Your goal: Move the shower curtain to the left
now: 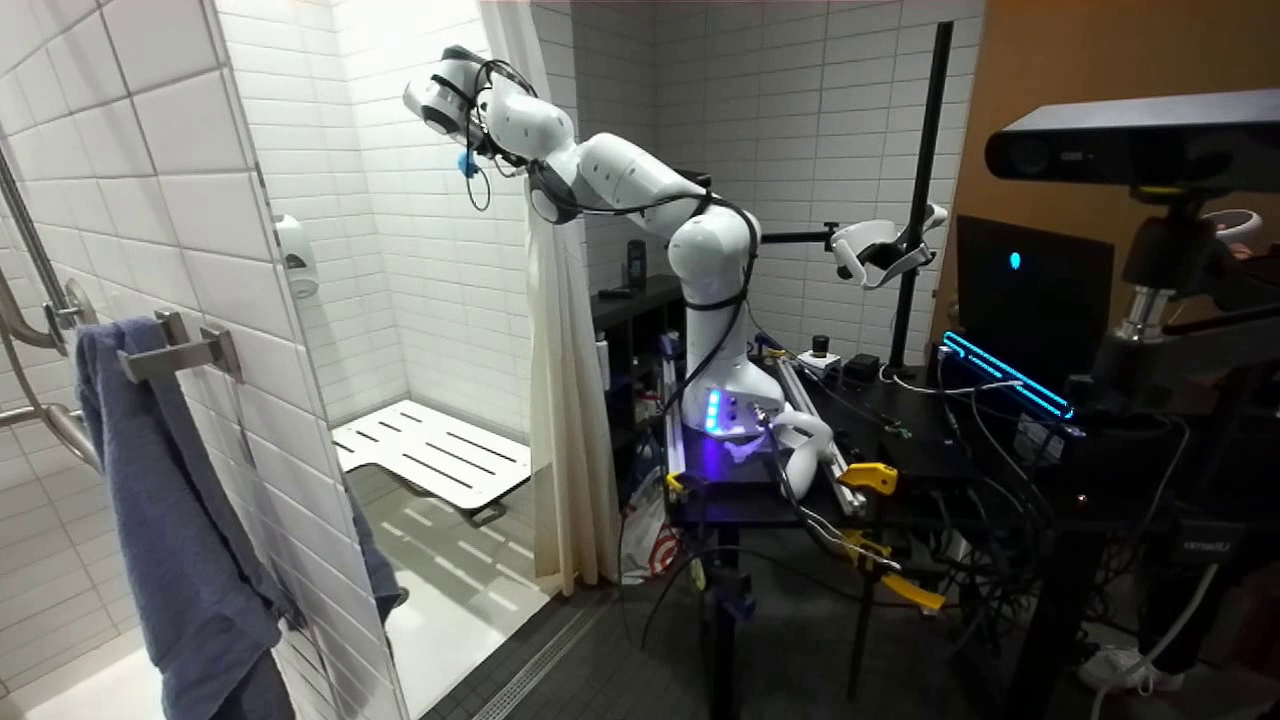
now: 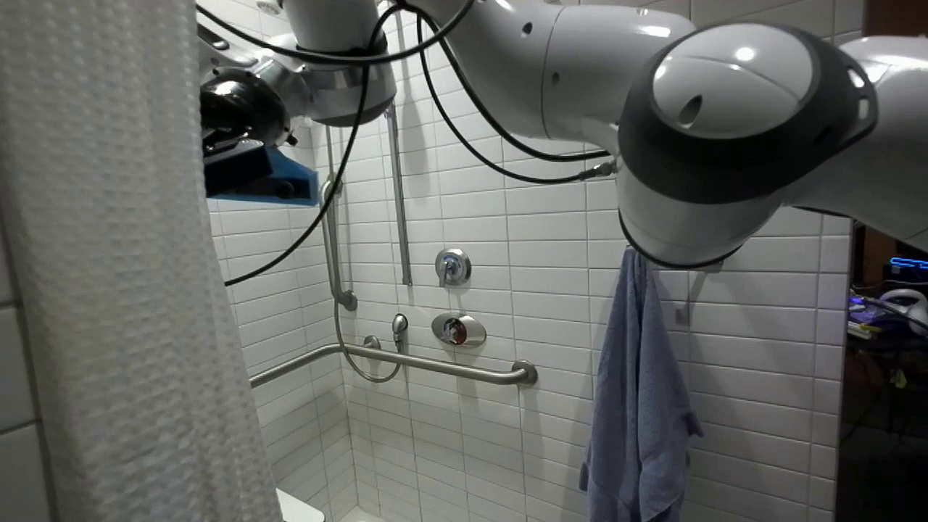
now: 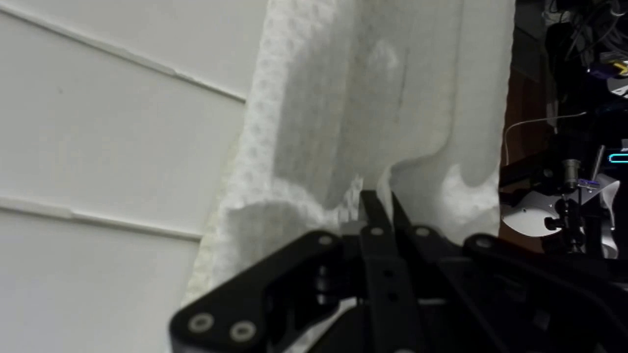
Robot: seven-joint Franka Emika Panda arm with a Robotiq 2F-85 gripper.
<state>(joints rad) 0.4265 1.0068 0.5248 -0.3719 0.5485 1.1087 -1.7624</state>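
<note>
The white shower curtain (image 1: 566, 420) hangs in long pleats at the edge of the shower stall, gathered into a narrow bunch beside the arm. Its textured face (image 2: 123, 261) fills the left side of an exterior view and covers the gripper there. In the wrist view my gripper (image 3: 383, 200) is shut, with a thin fold of the curtain (image 3: 402, 88) pinched between its fingertips. The cloth bunches and creases around that grip. In an exterior view the fingers are too small and dark to make out against the arm.
White tiled walls (image 1: 270, 330) enclose the stall, with a slatted shower seat (image 1: 440, 450) inside. A blue-grey towel (image 2: 638, 406) hangs on the wall near a grab bar (image 2: 449, 371). Black cables loop from the arm. A dark shelf (image 1: 640, 330) stands behind the curtain.
</note>
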